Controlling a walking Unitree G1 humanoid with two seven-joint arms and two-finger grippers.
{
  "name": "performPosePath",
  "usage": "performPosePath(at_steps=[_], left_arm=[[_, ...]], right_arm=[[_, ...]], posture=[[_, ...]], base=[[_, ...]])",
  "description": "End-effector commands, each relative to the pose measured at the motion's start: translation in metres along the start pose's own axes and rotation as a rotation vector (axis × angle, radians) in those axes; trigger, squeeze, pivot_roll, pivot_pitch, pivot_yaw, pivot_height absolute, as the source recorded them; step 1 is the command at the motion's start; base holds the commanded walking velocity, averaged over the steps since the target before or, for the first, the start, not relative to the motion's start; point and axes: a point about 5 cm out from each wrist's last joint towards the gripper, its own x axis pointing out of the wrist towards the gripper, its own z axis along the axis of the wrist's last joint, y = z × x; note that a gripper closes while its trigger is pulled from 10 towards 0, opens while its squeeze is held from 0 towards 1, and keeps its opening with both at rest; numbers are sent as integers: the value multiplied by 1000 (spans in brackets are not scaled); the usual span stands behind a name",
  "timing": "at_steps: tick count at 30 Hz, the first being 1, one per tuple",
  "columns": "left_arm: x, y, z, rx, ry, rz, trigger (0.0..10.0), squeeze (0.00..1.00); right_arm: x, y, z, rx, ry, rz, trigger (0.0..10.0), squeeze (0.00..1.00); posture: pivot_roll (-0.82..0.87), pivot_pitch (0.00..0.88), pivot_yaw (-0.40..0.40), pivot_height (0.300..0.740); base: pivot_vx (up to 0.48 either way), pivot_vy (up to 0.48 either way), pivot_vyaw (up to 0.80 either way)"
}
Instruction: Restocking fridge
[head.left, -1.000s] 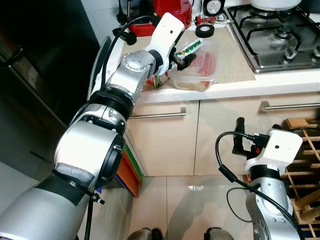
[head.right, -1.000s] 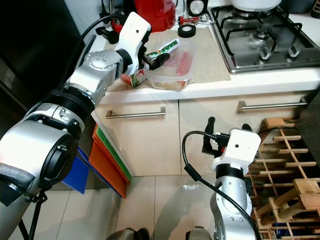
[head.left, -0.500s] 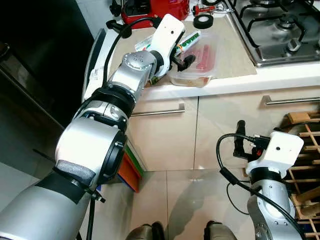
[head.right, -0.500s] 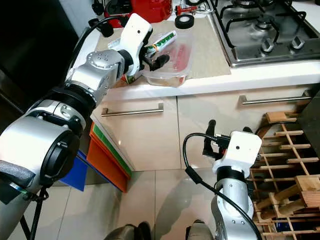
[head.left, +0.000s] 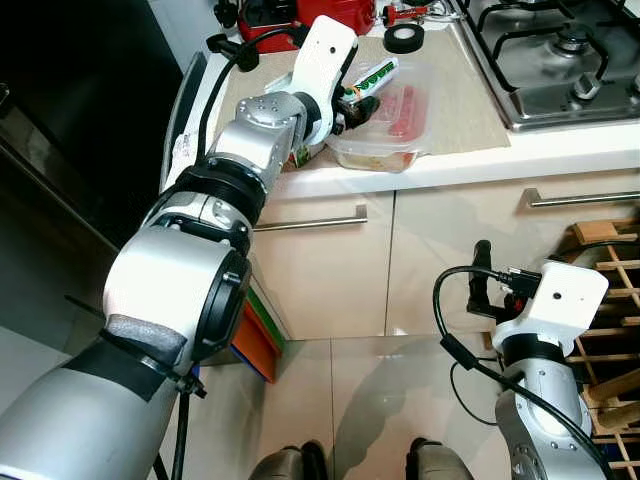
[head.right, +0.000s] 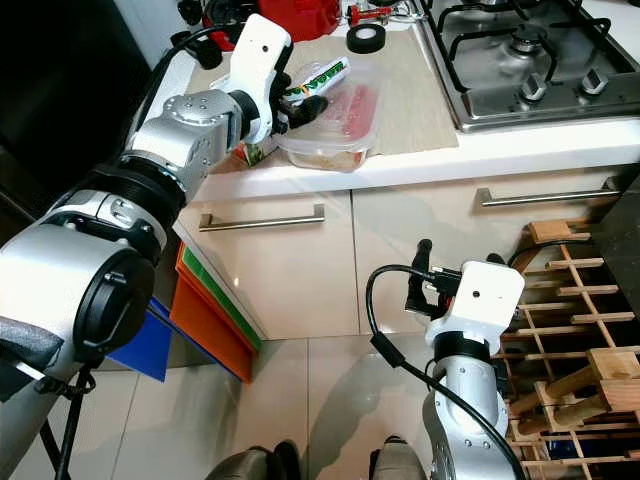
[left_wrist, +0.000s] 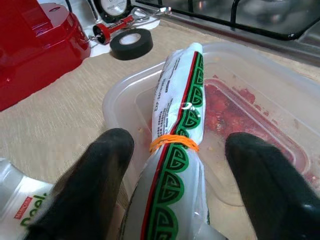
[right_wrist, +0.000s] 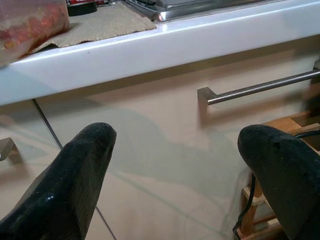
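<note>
- My left end effector (left_wrist: 172, 165) is over the tabletop (head.left: 455, 105), fingers spread wide either side of a green-and-white wrapped packet (left_wrist: 177, 135). Not closed on it yet, gaps show on both sides.
- Packet lies across the lid of a clear plastic tub (head.left: 385, 130) w/ red food inside; tub sits near the tabletop's front edge, on a beige mat (head.right: 415, 95).
- An orange rubber band (left_wrist: 172, 142) rings the packet right between my fingers. Good spot to pinch, I think; wrap looks soft, so I'd close gently and squarely, not at a slant.
- Risk as I judge it: closing too low could catch the tub lid and drag the tub toward the edge. Keep fingertips just above the lid, lift straight up before swinging away.
- A small carton (head.left: 305, 158) stands just beside the tub, by my wrist; mind it on the way out.
- Black tape roll (head.left: 404, 38) and red appliance (left_wrist: 35, 45) farther back, well apart, no issue.
- Right end effector (right_wrist: 185, 165) hangs low in front of the cupboard drawers (head.right: 300, 270), fingers wide, empty, idle.
- Dark fridge (head.left: 70, 130) stands to my left; that's where the packet must go, door not seen open.
</note>
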Motion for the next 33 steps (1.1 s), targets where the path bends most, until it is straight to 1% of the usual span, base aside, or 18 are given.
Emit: performPosePath(at_steps=[1,6,11,13,16,18,19,21,22,23,25,27,28,29,30,31,32,33], left_arm=[[-5,8,-26,10,125,13,0,0],[-5,7,-28,50,138,9,0,0],[-5,4,-35,94,176,-19,0,0],[-4,1,-38,99,184,-46,0,0],[-4,0,-39,98,183,-50,0,0],[-4,1,-39,139,172,-28,0,0],[-4,1,-39,139,172,-28,0,0],[-4,-2,-39,84,158,-66,0,0],[-4,-2,-39,84,158,-66,0,0],[-3,-2,-36,67,130,-59,0,0],[-4,1,-33,80,110,-41,0,0],[-4,3,-22,76,38,-45,0,0],[-4,3,-22,76,38,-45,0,0],[-5,6,-16,124,7,-14,0,0],[-5,8,-13,145,-8,7,0,0],[-8,14,-7,223,-39,62,0,0],[-9,16,-1,214,-74,77,0,0],[-9,16,-1,214,-74,77,0,0]], right_arm=[[-1,5,0,22,11,10,10000,0],[0,5,-1,22,19,10,10000,0],[0,5,-2,24,25,8,10000,0],[-1,5,-2,26,26,7,10000,0],[-1,6,-2,26,27,7,10000,0],[0,5,-3,23,31,10,10000,0],[0,5,-3,23,31,10,10000,0],[2,5,-4,20,33,12,10000,0],[2,5,-4,20,33,12,10000,0],[3,5,-5,19,34,13,10000,0],[5,5,-5,19,34,16,10000,0],[9,6,-6,18,31,21,10000,0],[9,6,-6,18,31,21,10000,0],[13,6,-6,16,28,24,10000,0],[14,6,-6,15,27,26,10000,0],[17,7,-6,15,23,32,10000,0],[20,7,-6,13,18,37,10000,0],[20,7,-6,13,18,37,10000,0]], posture=[[-158,172,175,740],[-156,174,175,740],[-154,178,176,740],[-152,181,176,740],[-151,183,174,740],[-149,183,169,740],[-149,183,169,740],[-148,179,165,740],[-148,179,165,740],[-147,176,164,740],[-147,168,161,740],[-145,153,151,740],[-145,153,151,740],[-142,138,145,740],[-142,138,145,740],[-141,126,138,740],[-142,108,126,740],[-142,108,126,740]], base=[[0,0,0],[0,0,0],[0,0,0],[0,0,0],[0,0,0],[0,0,0],[0,0,0],[0,0,0],[0,0,0],[0,0,0],[0,0,0],[0,0,0],[0,0,0],[0,0,0],[0,0,0],[0,0,0],[0,0,0],[0,0,0]])
